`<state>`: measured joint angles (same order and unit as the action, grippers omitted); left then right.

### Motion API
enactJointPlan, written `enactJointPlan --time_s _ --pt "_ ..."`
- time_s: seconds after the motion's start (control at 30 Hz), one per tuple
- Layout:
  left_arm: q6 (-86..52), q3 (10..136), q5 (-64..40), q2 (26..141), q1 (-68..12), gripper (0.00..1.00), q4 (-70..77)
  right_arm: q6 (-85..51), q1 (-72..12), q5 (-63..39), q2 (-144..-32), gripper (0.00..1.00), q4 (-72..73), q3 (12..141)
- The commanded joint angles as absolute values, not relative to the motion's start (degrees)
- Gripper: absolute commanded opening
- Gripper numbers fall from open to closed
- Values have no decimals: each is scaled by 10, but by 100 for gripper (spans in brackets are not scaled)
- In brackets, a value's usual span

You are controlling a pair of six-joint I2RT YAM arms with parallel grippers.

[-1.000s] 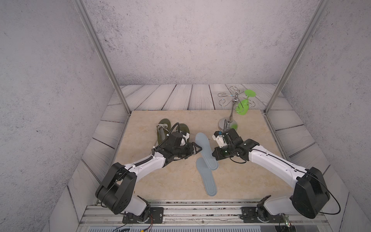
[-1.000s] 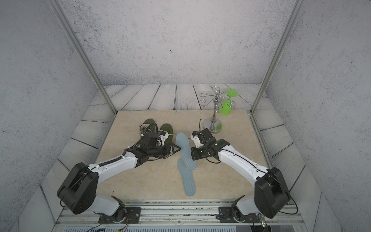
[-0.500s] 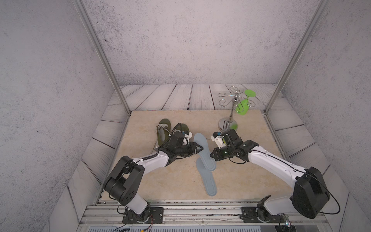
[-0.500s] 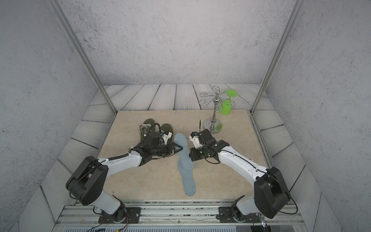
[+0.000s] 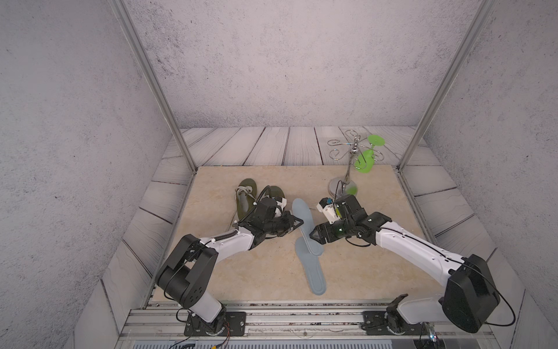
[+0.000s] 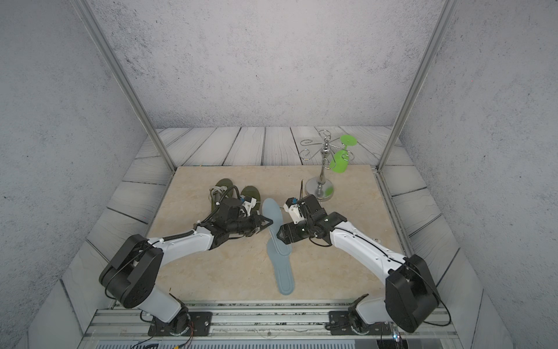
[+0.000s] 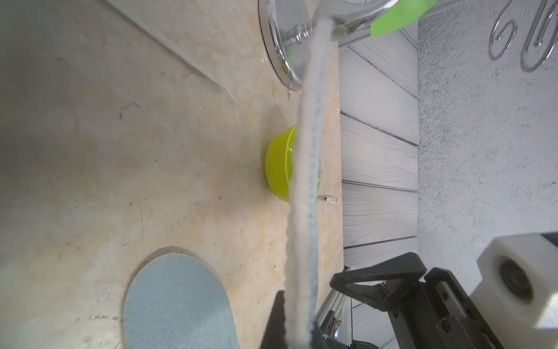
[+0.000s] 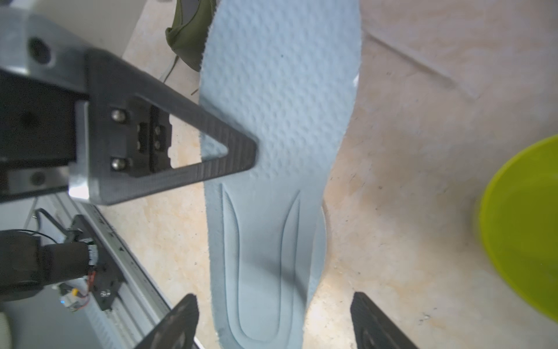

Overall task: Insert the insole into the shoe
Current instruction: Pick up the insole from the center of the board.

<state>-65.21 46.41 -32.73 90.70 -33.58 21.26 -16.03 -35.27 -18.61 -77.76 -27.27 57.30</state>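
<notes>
Currently, my left tool (image 5: 297, 223) is pinched shut on the raised insole (image 5: 302, 211) beside the olive shoes (image 5: 247, 185), my right tool (image 5: 312, 236) spread clear; best kept firm, tipped toe-first toward a shoe opening.

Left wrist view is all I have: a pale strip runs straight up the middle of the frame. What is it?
Observer: An insole seen edge-on; the left gripper is shut on its side edge.
Operator: Is the right gripper holding it too?
Observer: No. The right gripper is open, its fingers standing either side of the heel.
Operator: Where are the shoes?
Observer: Two green shoes lie beyond the left arm; the insole is outside both.
</notes>
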Motion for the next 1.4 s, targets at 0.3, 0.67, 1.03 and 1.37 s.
enactJointPlan --time_s 0.3,0.67,1.03,1.37 --pt "-889 477 -331 930 -332 0 272 -83 -383 -23 -678 99 -257 551" --pt "-911 464 -323 918 -345 0 247 -36 -385 -62 -694 99 -191 525" --pt "-914 466 -316 927 -348 0 252 -54 -386 -86 -782 99 -205 568" --pt "-940 456 -308 944 -354 0 310 -80 -386 -92 -839 95 -231 604"
